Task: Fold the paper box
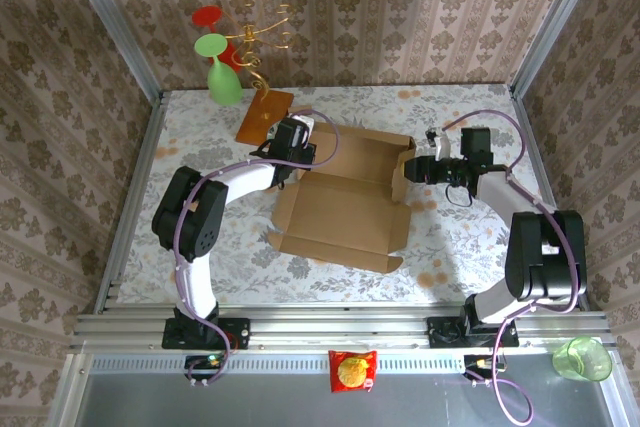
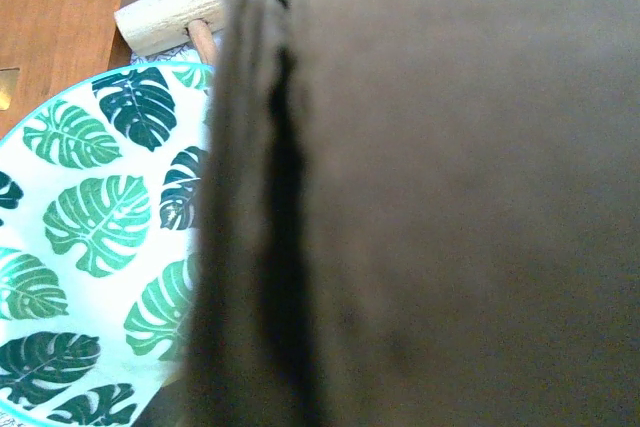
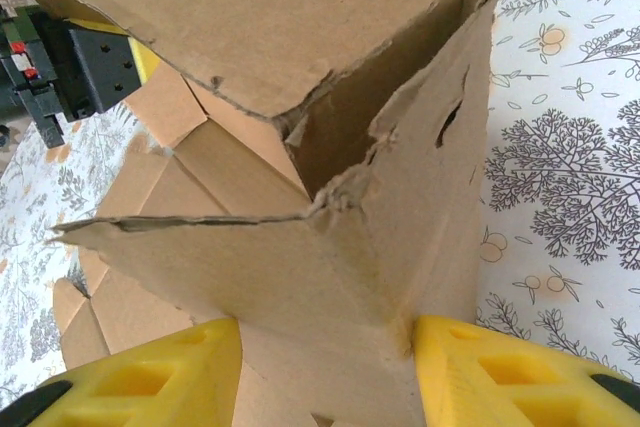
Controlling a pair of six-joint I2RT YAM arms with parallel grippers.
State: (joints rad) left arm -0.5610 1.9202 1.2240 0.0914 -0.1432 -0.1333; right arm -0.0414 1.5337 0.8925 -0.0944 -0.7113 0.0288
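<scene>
Right gripper [image 3: 328,357] held its open fingers around the right wall of the box [image 1: 340,209], probably to keep it upright. In the top view the box lay mid-frame. Left gripper [image 1: 298,147] sat at its upper-left corner; blurred cardboard hid the jaws, so I cannot tell its grip.

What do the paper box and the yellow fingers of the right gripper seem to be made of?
The paper box: brown cardboard, matte and unprinted. Its torn edges look fibrous and its folds hold sharp creases. The fingers of the right gripper: probably hard plastic, smooth and bright yellow, with shaped hollows. Whether they are moulded or printed, I cannot tell.
</scene>
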